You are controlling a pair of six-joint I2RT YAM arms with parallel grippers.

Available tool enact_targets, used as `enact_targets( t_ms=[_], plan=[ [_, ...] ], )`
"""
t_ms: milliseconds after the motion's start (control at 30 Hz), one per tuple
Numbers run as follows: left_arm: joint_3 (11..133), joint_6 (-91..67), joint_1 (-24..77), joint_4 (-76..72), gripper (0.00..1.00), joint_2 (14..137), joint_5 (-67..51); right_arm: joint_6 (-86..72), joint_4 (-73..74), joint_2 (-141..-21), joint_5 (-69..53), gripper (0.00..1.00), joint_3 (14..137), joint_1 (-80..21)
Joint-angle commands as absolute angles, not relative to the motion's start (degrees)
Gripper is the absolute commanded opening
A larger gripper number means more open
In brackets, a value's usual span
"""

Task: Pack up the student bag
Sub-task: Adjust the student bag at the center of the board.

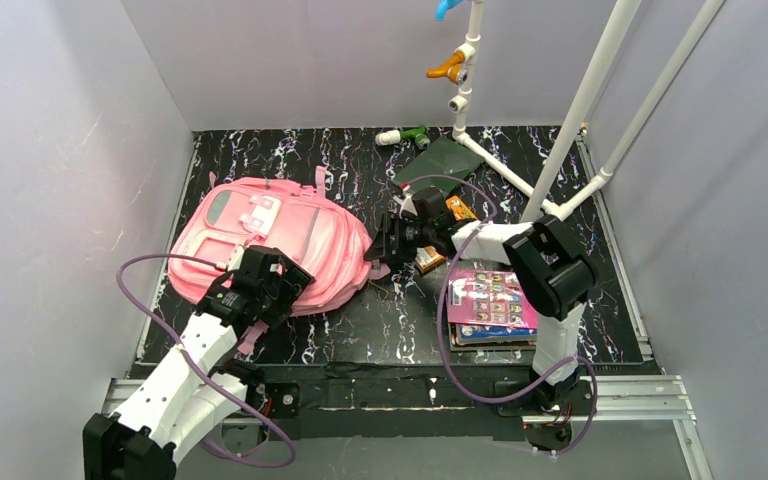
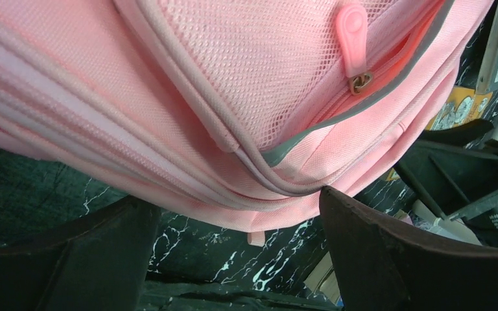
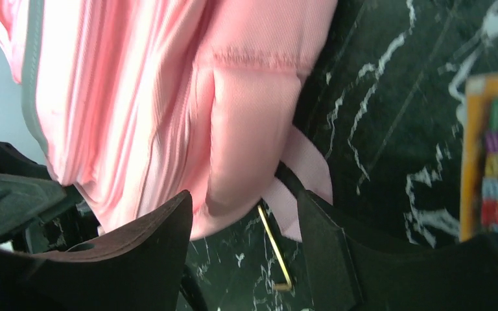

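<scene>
The student bag [image 1: 270, 240], bright pink with grey stripes, lies flat on the left half of the black marbled table. My left gripper [image 1: 272, 283] is open at the bag's near edge. In the left wrist view the bag [image 2: 233, 97] fills the top, its edge just above the open left gripper [image 2: 240, 223], with a pink zip pull [image 2: 353, 39] at upper right. My right gripper [image 1: 380, 245] is open at the bag's right edge. In the right wrist view the bag's bulging pink edge lies between the spread jaws of the right gripper [image 3: 243, 223], not pinched.
A stack of books [image 1: 490, 300] with a pink cover lies right of centre. A dark green notebook [image 1: 445, 160] and an orange packet [image 1: 460, 208] lie behind the right arm. A white pipe frame [image 1: 560, 130] stands at back right. A thin brass L-shaped rod [image 3: 275, 253] lies on the table.
</scene>
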State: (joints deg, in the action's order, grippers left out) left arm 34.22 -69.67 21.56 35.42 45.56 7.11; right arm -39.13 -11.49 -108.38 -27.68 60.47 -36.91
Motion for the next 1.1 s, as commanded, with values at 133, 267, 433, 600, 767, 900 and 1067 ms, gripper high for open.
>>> enact_targets(
  t_ms=[133, 267, 433, 600, 767, 900, 1067],
  plan=[
    [34.34, -65.61, 21.49, 27.36, 0.80, 51.05, 11.18, -44.83, -22.99, -117.68, -32.86, 0.69, 68.91, -38.08],
    [35.93, -61.42, 20.59, 26.10, 0.79, 56.14, 11.43, -44.79, -21.47, -118.08, -32.33, 0.10, 71.77, -38.56],
    [42.78, -54.73, 13.44, 23.47, 0.81, 65.86, 6.28, -37.72, -12.93, -105.70, -26.25, 0.01, 69.24, -40.08],
    [55.85, -46.19, 7.41, 24.83, 0.81, 79.28, -2.74, -38.86, -13.54, -101.09, -25.60, 0.01, 65.41, -47.99],
    [67.30, -36.64, 7.12, 39.07, 0.97, 83.97, 8.77, -40.90, -19.43, -103.29, -22.63, 0.01, 62.82, -59.86],
    [63.32, -32.08, 7.12, 42.57, 0.98, 79.35, 18.73, -33.50, -11.96, -105.99, -23.62, 0.26, 66.85, -60.93],
    [59.43, -28.60, 7.12, 45.45, 0.98, 73.39, 20.70, -20.84, -3.10, -104.23, -26.63, 0.77, 68.31, -61.80]
  ],
)
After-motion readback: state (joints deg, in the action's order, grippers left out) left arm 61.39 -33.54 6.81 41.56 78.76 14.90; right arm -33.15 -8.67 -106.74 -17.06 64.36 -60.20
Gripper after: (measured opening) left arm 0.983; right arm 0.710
